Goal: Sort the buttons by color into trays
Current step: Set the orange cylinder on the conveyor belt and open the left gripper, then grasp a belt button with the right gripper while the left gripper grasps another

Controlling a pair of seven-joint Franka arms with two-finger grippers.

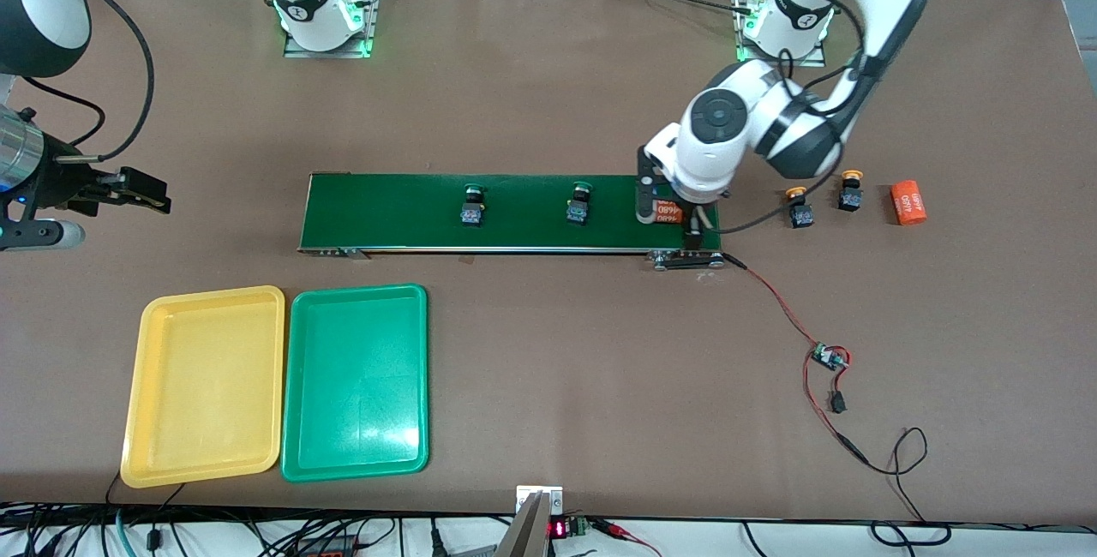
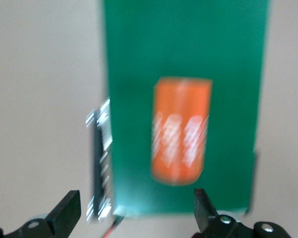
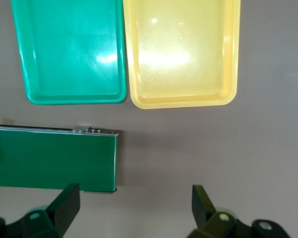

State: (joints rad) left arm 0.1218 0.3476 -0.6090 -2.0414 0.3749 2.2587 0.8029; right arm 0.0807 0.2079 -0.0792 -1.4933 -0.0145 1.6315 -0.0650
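Two green-capped buttons (image 1: 472,204) (image 1: 579,202) stand on the dark green conveyor belt (image 1: 386,214). Two yellow-capped buttons (image 1: 800,207) (image 1: 850,191) stand on the table off the belt's end, toward the left arm's end. The yellow tray (image 1: 204,384) and the green tray (image 1: 356,381) lie side by side, both bare, nearer the front camera than the belt. My left gripper (image 1: 668,216) (image 2: 134,213) hangs open over the belt's end, holding nothing. My right gripper (image 1: 154,195) (image 3: 134,206) waits open over the table by the belt's other end, with the green tray (image 3: 72,49) and yellow tray (image 3: 181,49) in its view.
An orange cylinder with white print (image 1: 667,212) (image 2: 181,131) lies loose on the belt (image 2: 188,39) under the left gripper. A second one (image 1: 908,202) lies on the table next to the yellow-capped buttons. A red-black wire with a small board (image 1: 827,357) runs from the belt's end toward the front camera.
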